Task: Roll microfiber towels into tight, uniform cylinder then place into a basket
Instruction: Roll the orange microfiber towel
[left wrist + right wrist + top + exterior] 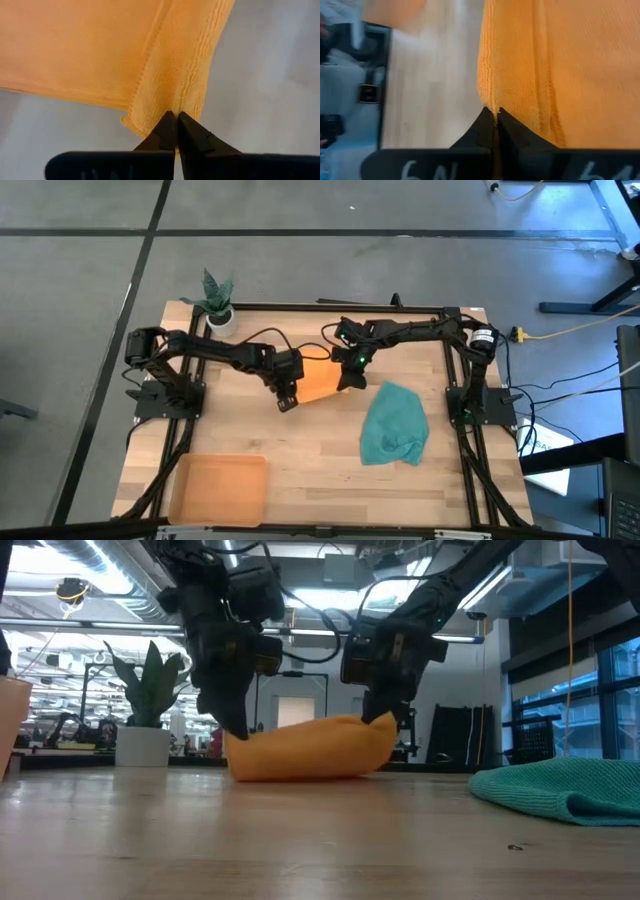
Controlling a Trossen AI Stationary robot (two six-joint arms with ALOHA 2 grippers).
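Bright orange microfiber towel: mid-table toward the far edge, bunched into a low, loosely folded hump resting on the wood; hemmed, ribbed edges doubled over at both ends.
Left gripper: at the towel's left end, fingers pinched fully together on a folded corner.
Right gripper: at the towel's right end, fingers likewise closed tight on the towel's hem.
Teal blue-green microfiber towel: crumpled in a loose heap right of centre, well apart from the orange one, untouched.
Shallow orange-tan translucent basket: near left corner of the light wooden table, nothing inside.
Small white pot with a green plant: far left corner.
Low view only: towel sagging as a rounded mound between both grippers, its underside on the table.
Left wrist view only: stitched hem and fold line of the corner meeting the closed fingertips.
Right wrist view only: layered towel edge beside bare wood.
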